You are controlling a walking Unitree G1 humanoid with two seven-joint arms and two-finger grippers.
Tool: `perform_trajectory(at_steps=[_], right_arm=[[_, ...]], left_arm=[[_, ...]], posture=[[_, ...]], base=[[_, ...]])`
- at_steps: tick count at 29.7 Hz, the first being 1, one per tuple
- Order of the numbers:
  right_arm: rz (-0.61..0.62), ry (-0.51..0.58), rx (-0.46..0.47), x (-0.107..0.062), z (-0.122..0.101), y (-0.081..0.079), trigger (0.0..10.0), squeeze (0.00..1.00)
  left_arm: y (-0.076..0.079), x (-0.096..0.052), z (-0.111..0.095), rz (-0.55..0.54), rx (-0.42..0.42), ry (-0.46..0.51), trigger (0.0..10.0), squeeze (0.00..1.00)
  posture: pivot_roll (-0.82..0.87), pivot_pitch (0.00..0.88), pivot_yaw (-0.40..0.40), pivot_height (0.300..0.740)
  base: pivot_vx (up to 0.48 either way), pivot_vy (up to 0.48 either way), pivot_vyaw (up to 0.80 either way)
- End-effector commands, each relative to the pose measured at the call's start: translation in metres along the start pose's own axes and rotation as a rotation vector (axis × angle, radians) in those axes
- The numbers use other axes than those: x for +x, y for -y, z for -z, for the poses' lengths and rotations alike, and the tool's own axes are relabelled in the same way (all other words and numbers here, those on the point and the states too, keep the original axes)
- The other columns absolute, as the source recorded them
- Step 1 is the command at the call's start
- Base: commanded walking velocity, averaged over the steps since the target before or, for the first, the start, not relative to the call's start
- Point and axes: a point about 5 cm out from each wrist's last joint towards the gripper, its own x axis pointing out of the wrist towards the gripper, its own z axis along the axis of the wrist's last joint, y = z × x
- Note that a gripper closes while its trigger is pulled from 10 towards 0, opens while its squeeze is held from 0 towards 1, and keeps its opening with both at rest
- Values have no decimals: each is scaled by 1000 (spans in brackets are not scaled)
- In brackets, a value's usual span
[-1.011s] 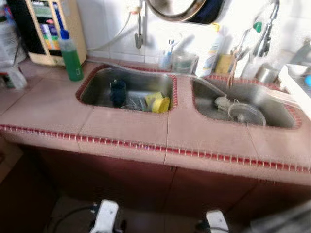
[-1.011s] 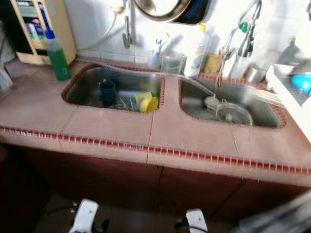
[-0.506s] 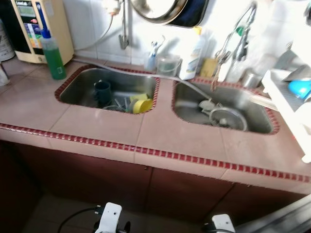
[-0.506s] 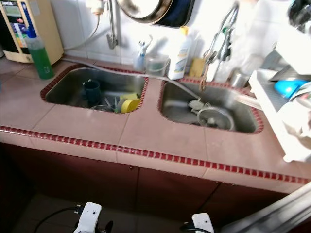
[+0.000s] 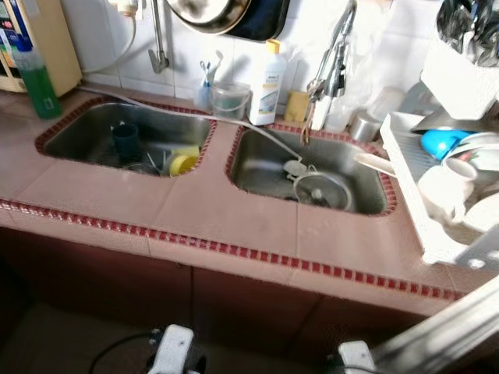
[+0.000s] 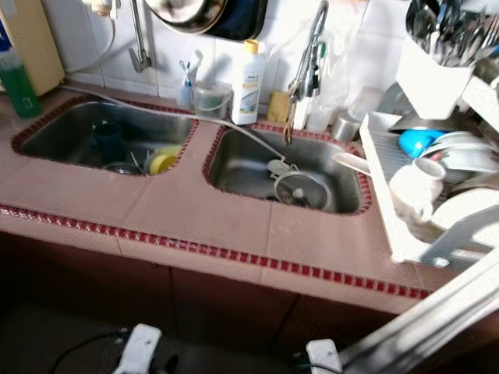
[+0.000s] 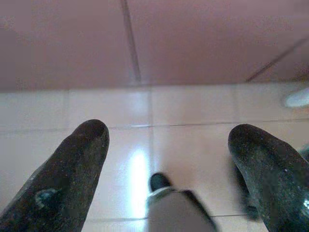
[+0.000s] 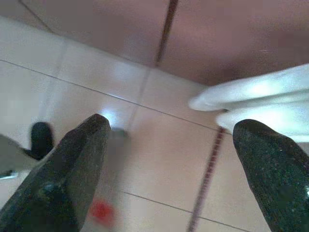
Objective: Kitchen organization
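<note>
A pink tiled counter [image 5: 234,222] with red trim holds two steel sinks. In the left sink [image 5: 78,136] stand a dark cup [image 5: 125,142] and a yellow cup [image 5: 183,162] among other dishes. A round strainer-like lid [image 5: 321,189] lies in the right sink [image 5: 257,167]. A white dish rack [image 6: 390,210] at the right carries a white mug [image 6: 413,187], a blue bowl [image 6: 415,142] and plates. Both arms hang low in front of the cabinet. My left gripper [image 7: 169,133] and my right gripper [image 8: 175,125] are open over the floor tiles, holding nothing.
A white detergent bottle [image 5: 267,86], a clear tub [image 5: 230,100] and a tall faucet [image 5: 331,62] line the back wall. A green bottle [image 5: 35,78] stands far left. A cutlery holder [image 6: 433,58] tops the rack. Dark cabinet doors [image 5: 195,304] lie below the counter.
The camera has swung to the right: the sinks and green bottle slid left in the picture and the dish rack came into view. The things themselves have not moved.
</note>
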Motion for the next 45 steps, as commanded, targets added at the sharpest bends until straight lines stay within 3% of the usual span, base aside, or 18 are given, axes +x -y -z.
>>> perform_trajectory(at_steps=[1,21,25,32,45], right_arm=[[38,-5,6,-2,1,13,10000,0],[36,-13,-11,-1,0,8,10000,0],[36,-14,-12,-1,0,7,10000,0],[42,-18,-16,-2,1,11,10000,0],[41,-23,-24,-3,3,15,10000,0]], left_arm=[[12,4,-9,30,2,24,10000,0],[13,4,-6,33,-38,2,10000,0],[14,4,-6,40,-41,0,10000,0],[15,4,-7,43,-5,-1,10000,0],[16,4,-5,42,-17,-9,10000,0]], posture=[[-144,0,-77,740],[-149,0,-78,740],[-150,0,-78,740],[-150,0,-78,740],[-149,0,-79,740]], base=[[0,-480,-781],[0,0,0],[0,442,0],[0,250,0],[0,0,0]])
